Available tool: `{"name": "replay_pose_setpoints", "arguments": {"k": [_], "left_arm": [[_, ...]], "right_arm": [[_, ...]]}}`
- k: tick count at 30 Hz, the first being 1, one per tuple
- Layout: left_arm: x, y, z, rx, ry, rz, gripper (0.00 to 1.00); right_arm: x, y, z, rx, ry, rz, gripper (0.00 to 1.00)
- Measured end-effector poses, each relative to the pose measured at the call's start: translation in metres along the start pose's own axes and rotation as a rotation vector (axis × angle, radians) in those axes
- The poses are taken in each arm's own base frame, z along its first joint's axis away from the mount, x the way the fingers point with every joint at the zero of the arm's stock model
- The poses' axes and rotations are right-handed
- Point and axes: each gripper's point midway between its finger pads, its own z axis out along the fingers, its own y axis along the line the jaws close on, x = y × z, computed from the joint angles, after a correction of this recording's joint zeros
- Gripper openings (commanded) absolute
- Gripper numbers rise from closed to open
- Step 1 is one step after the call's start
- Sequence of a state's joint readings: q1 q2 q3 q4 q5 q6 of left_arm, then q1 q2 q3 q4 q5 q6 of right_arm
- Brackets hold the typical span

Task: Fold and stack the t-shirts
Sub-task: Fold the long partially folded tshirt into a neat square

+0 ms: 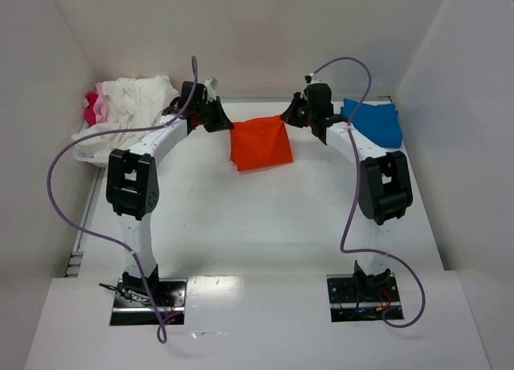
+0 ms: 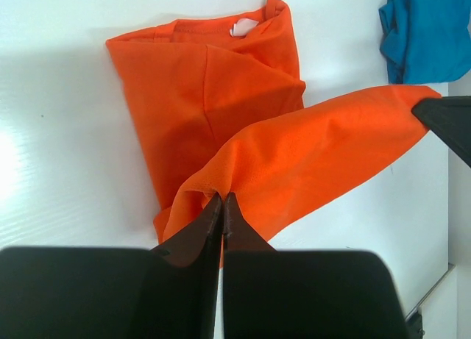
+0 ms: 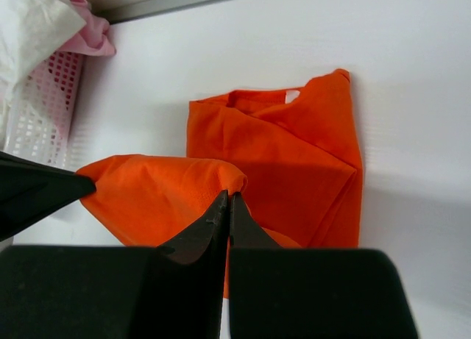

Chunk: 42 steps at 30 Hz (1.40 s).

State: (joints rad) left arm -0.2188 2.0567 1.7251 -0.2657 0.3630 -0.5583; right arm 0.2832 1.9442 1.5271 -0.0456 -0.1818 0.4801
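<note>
**A:** What sits nearest?

**B:** The two arm bases, at the near edge of the table (image 1: 257,225). Purple cables (image 1: 60,185) loop off each arm.

**A:** And past them?

**B:** Bare white tabletop, then the orange shirt (image 1: 261,145), about midway across and toward the far side.

**A:** Is it held?

**B:** Yes, at both ends. The left gripper (image 1: 227,126) is clamped on one corner of the raised edge. In the left wrist view its fingers (image 2: 200,229) meet, with orange cloth nipped at the tips. The right gripper (image 1: 286,118) is pinched tight on the other corner in the same way.

**A:** So it's off the table?

**B:** Only partly. The pinched edge is lifted and stretched between the two grippers. The rest lies on the table, folded over itself, with a small white label (image 2: 243,27) showing at the neck end.

**A:** And farthest back?

**B:** On the right, the blue shirt (image 1: 373,119) lies folded on the table just beyond the right arm, apart from the orange one. At the far left, a white basket (image 3: 40,111) holds a heap of white shirts (image 1: 132,105), with a pink shirt (image 1: 94,107) at its outer edge.
</note>
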Motion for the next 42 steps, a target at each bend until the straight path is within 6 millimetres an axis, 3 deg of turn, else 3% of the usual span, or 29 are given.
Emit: {"name": "replay_pose_setpoints", "arguments": {"k": [7, 14, 19, 27, 32, 39, 42], "left_arm": [[-0.014, -0.01, -0.01, 0.013, -0.031, 0.014, 0.0], [-0.011, -0.025, -0.033, 0.042, -0.033, 0.031, 0.0], [0.007, -0.04, -0.056, 0.073, -0.013, 0.064, 0.0], [0.042, -0.045, -0.087, 0.078, 0.031, 0.058, 0.0], [0.052, -0.048, -0.107, 0.077, 0.032, 0.057, 0.0], [0.047, -0.061, -0.132, 0.091, -0.012, 0.074, 0.0], [0.045, -0.061, -0.134, 0.086, -0.022, 0.072, 0.0]], "right_arm": [[-0.017, 0.013, -0.007, -0.029, -0.037, -0.007, 0.0], [-0.02, 0.026, -0.048, -0.063, -0.074, -0.008, 0.0], [0.01, 0.031, -0.074, -0.067, -0.051, 0.012, 0.0], [0.074, 0.062, -0.106, -0.114, 0.026, 0.029, 0.0], [0.081, 0.067, -0.128, -0.115, 0.008, 0.053, 0.0], [0.08, 0.107, -0.17, -0.197, -0.058, 0.055, 0.0], [0.074, 0.105, -0.175, -0.179, -0.092, 0.065, 0.0]]}}
